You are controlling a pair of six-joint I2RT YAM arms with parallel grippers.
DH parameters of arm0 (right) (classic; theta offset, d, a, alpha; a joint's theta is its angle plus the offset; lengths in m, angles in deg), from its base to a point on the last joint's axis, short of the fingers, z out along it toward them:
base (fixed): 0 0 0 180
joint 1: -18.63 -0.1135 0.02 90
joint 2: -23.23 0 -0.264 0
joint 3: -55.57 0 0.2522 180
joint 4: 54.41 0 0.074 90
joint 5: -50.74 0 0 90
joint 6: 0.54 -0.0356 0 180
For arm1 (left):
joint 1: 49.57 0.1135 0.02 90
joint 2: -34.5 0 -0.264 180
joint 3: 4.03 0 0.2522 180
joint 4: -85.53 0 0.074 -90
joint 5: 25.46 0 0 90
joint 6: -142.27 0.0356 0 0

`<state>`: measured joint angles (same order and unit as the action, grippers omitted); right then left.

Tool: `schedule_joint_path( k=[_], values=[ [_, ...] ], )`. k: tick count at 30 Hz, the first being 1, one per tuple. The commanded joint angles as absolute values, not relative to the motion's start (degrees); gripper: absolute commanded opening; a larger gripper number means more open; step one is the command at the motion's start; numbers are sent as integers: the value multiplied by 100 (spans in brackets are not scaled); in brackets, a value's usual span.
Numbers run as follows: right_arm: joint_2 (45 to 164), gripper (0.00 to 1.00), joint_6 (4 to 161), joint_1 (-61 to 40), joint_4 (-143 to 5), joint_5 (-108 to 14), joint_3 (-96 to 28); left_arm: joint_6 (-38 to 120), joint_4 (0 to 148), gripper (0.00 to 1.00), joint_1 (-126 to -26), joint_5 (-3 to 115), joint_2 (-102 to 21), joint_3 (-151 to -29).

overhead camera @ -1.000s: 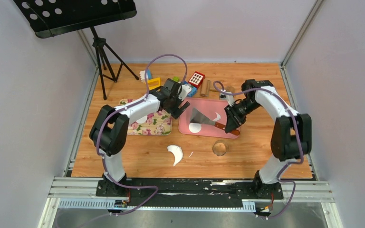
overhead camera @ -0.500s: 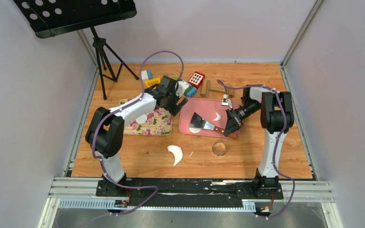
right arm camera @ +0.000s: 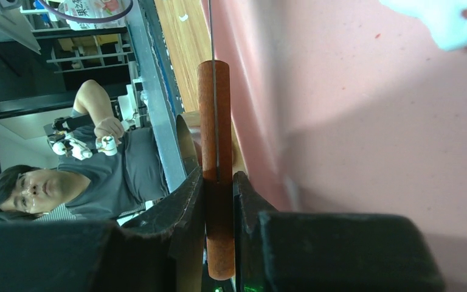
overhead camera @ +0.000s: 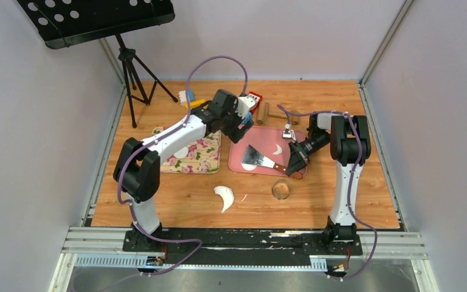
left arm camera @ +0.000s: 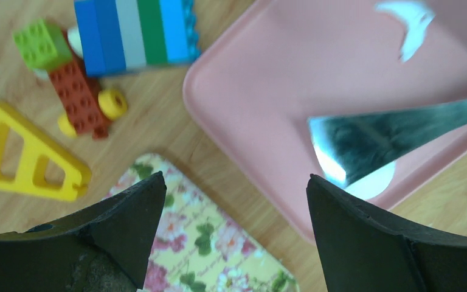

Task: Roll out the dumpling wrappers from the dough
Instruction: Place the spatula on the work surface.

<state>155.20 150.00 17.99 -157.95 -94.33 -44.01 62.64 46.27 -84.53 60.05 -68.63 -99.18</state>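
A round white dumpling wrapper (overhead camera: 249, 162) lies at the pink tray's (overhead camera: 243, 137) near-left corner, partly under the metal spatula blade (overhead camera: 257, 153). My right gripper (overhead camera: 294, 160) is shut on the spatula's wooden handle (right arm camera: 216, 121), at the tray's near right edge. A small scrap of dough (overhead camera: 277, 149) rests on the tray, and a crescent of dough (overhead camera: 224, 196) lies on the table in front. My left gripper (overhead camera: 241, 119) hangs open over the tray's far-left corner, holding nothing. In the left wrist view the blade (left arm camera: 395, 134) covers most of the wrapper (left arm camera: 374, 182).
A floral mat (overhead camera: 196, 157) left of the tray carries a white piece (overhead camera: 181, 152). A metal ring (overhead camera: 281, 190) stands on the table before the tray. Toy blocks (overhead camera: 251, 100) and a wooden roller (overhead camera: 262, 112) sit behind it. A tripod (overhead camera: 135, 76) stands at the far left.
My left gripper has swung right and away from the mat's far edge to the tray's far-left corner. The right arm has folded in, and the spatula has shifted slightly over the wrapper.
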Motion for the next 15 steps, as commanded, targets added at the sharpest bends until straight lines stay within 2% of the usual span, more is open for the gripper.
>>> schedule_joint_path(
  k=[1, 7, 15],
  values=[
    [15845, 0, 15210, 1811, -16028, -9060, -4538, 6240, 4790, 93, -8899, 5927, -7338, -10610],
    [15758, 0, 15404, 2088, -16037, -9369, -4597, 6139, 4884, 92, -9135, 5920, -7949, -11049],
    [14888, 0, 15676, 2451, -16040, -10244, -4545, 6071, 5098, 92, -9145, 5963, -7862, -10939]
  ],
)
